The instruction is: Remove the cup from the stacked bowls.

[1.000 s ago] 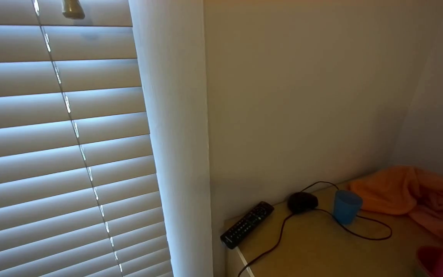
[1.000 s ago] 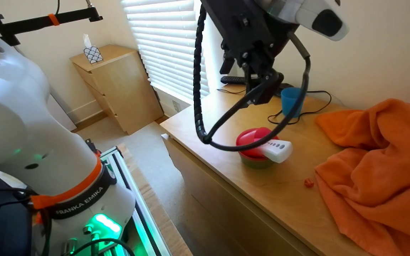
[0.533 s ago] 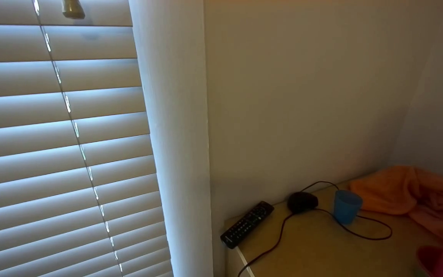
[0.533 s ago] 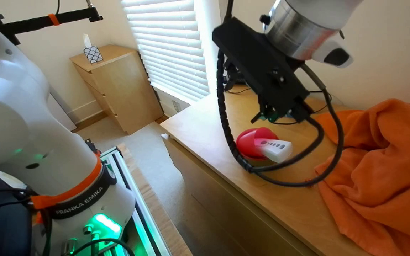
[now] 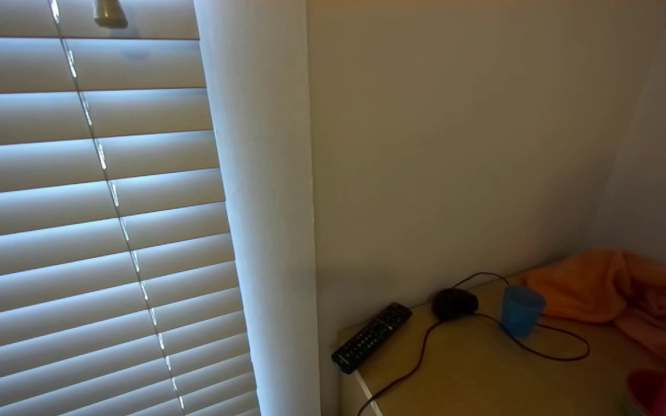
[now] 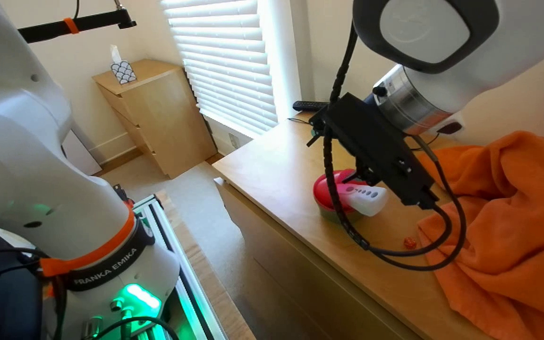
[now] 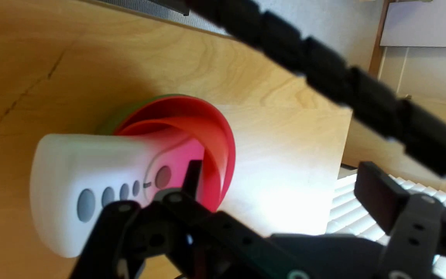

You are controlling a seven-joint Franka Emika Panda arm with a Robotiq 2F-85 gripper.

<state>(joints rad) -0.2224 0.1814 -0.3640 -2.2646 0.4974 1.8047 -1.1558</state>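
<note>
Your claw [image 7: 285, 184], spread and empty, sits nearer the window-end edge of the desk [image 6: 276, 165] than the white-and-pink cup [image 7: 118, 166], so you'd likely shift away from that edge. That one cup lies partly in the stacked bowls [image 7: 229, 145], long axis slanting away from the window-end and front edges. Count at least two bowls, green and red, and one blue cup [image 5: 522, 312].

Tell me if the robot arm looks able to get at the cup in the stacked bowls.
Probably yes: the pincer hangs open near the cup, whose white end juts past the rim of the stacked bowls, and nothing seems to lie on the cup.
</note>
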